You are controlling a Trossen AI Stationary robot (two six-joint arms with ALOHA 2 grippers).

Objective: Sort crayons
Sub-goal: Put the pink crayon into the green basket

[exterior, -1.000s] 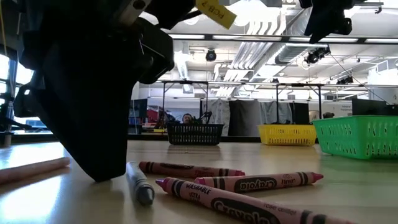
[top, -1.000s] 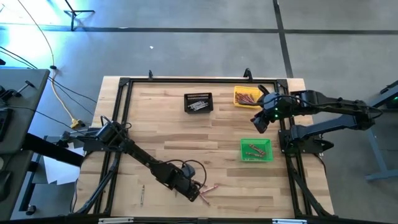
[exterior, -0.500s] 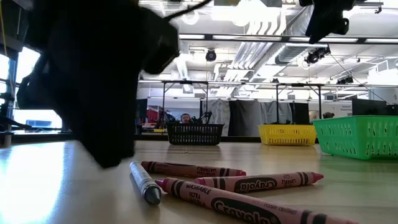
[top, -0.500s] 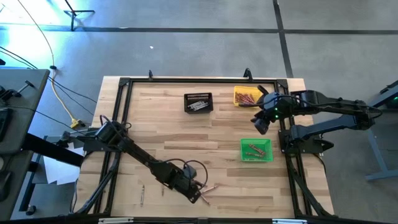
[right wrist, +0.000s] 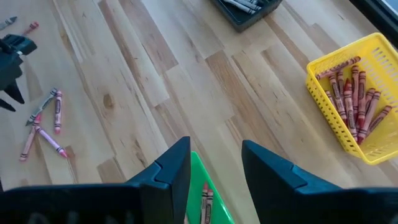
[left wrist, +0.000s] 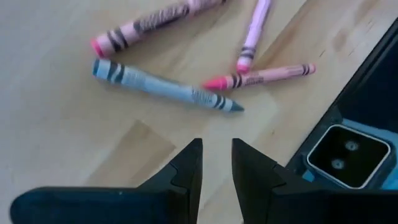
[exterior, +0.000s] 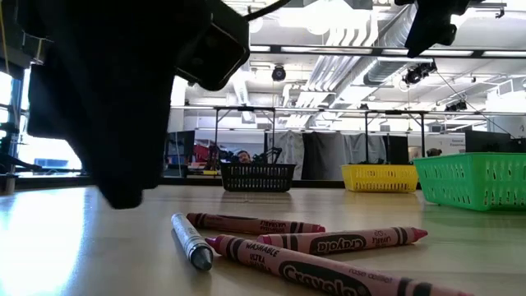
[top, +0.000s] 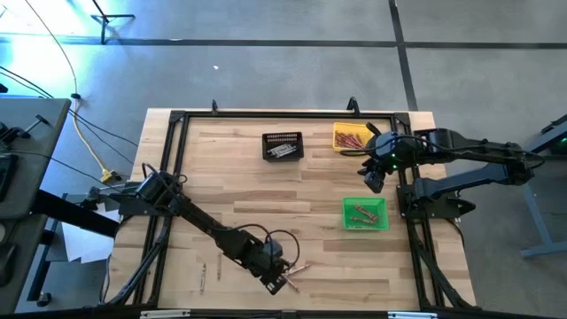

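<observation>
High view shows us the pale wooden slat table (top: 266,177) with three small bins along its far and right side: a black mesh bin (top: 283,146) holding grey sticks, a yellow mesh bin (top: 352,137) holding reddish ones, and a green mesh bin (top: 365,213) with a few orange-brown ones. We read that as one colour per bin, so the sorting is already well along.

What remains is a small cluster of loose paper-wrapped wax crayons (top: 297,268) near the table's front edge, and the left gripper (top: 282,282) hangs just beside them. In the left wrist view we see its two dark fingers (left wrist: 188,169) a narrow gap apart and pinching nothing, pointed at a grey crayon (left wrist: 166,88) that lies flat, with three pink crayons (left wrist: 260,77) fanned around it, one tip almost touching it. We judge the grey one to be the next pick, since the fingers sit just short of its pointed end and their gap suits its thin body.

The right gripper (top: 373,176) waits raised between the yellow and green bins, well apart from the loose crayons; its fingers (right wrist: 168,171) stand spread and empty, presumably parked clear of the left arm's work.
</observation>
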